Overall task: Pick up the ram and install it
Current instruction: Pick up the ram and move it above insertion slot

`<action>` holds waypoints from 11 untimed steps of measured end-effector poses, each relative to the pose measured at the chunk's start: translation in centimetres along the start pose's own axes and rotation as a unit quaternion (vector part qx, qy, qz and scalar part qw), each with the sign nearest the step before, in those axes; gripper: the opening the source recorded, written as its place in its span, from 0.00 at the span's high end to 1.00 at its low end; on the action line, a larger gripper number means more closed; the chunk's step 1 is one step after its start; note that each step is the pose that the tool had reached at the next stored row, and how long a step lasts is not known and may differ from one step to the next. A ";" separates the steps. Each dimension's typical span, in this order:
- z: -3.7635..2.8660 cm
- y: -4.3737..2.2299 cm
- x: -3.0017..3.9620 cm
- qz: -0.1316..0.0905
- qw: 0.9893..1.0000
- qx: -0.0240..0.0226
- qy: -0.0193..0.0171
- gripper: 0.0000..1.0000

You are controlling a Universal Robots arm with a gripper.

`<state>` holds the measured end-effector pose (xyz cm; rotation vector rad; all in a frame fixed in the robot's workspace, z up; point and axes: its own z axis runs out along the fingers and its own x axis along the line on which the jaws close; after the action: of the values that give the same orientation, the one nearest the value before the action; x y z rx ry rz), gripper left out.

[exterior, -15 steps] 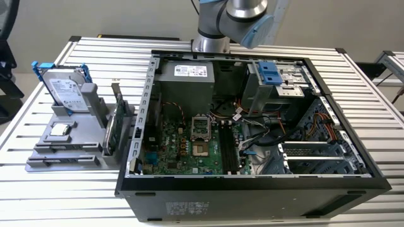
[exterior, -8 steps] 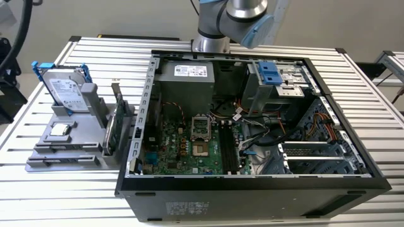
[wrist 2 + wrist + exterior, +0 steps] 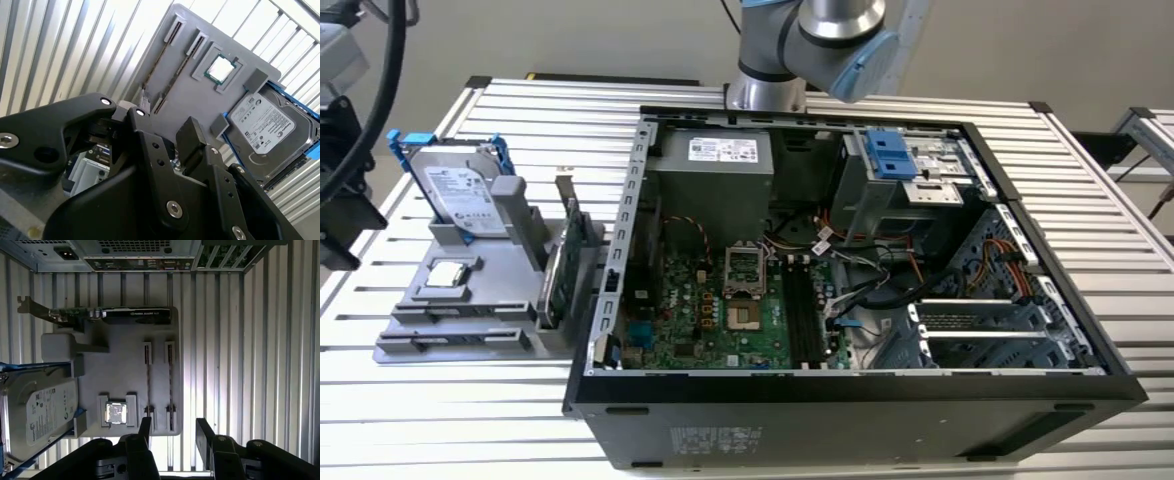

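I held the end effector [image 3: 173, 424] apart and empty near the ram [image 3: 170, 385]; pickup called for straddling its thin edge.

The arm [image 3: 817, 22] was built of round silver-grey segments, and one joint carried a light blue cap [image 3: 865, 62]. The gripper [image 3: 174, 432] was matte black, made of angular link pieces ending in two flat fingers [image 3: 204, 435]. Small silver screw heads [image 3: 172, 209] were set in its links.
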<state>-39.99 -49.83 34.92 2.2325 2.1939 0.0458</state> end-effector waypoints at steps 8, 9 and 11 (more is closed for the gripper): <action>1.43 -0.02 -0.02 -0.001 1.000 0.000 0.003 0.00; 1.62 -0.02 -0.02 -0.001 1.000 0.000 0.003 0.00; 1.97 -0.03 -0.02 -0.001 1.000 0.000 0.004 0.00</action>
<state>-39.96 -49.82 32.95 2.2344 2.2003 0.0552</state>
